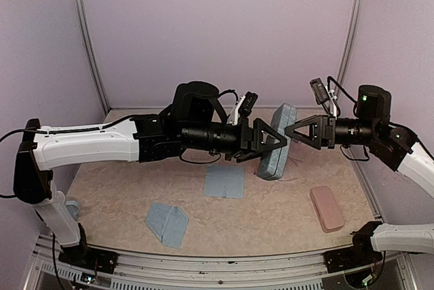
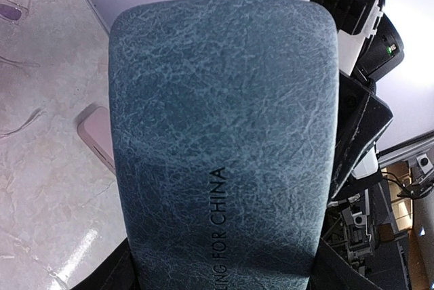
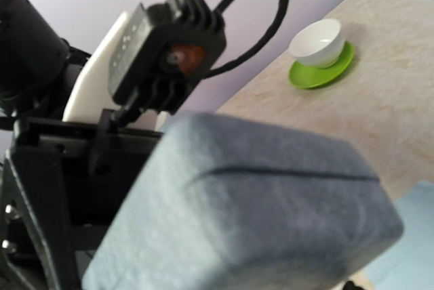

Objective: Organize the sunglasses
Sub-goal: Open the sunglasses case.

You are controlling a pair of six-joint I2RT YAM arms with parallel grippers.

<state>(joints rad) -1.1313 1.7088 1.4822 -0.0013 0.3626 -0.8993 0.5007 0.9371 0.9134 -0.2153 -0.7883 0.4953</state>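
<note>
A blue-grey case (image 1: 279,142) hangs tilted above the table's middle, its seam closed in the right wrist view. My left gripper (image 1: 274,143) is shut on the blue-grey case (image 2: 224,120), with black fingers (image 2: 112,273) on both its sides. From the right, my right gripper (image 1: 290,131) meets the case's edge; the gap between its fingers can't be made out, so its state is unclear. One pair of sunglasses (image 2: 13,11), pale-framed with purplish lenses and thin arms, lies on the table in the left wrist view. The sunglasses show partly in the top view, behind the case.
A pink case (image 1: 327,209) lies at the right front of the table. Two light-blue cloths (image 1: 224,181) (image 1: 167,223) lie flat in the middle and left front. A white bowl (image 3: 317,40) on a green saucer (image 3: 332,72) stands farther off on the table.
</note>
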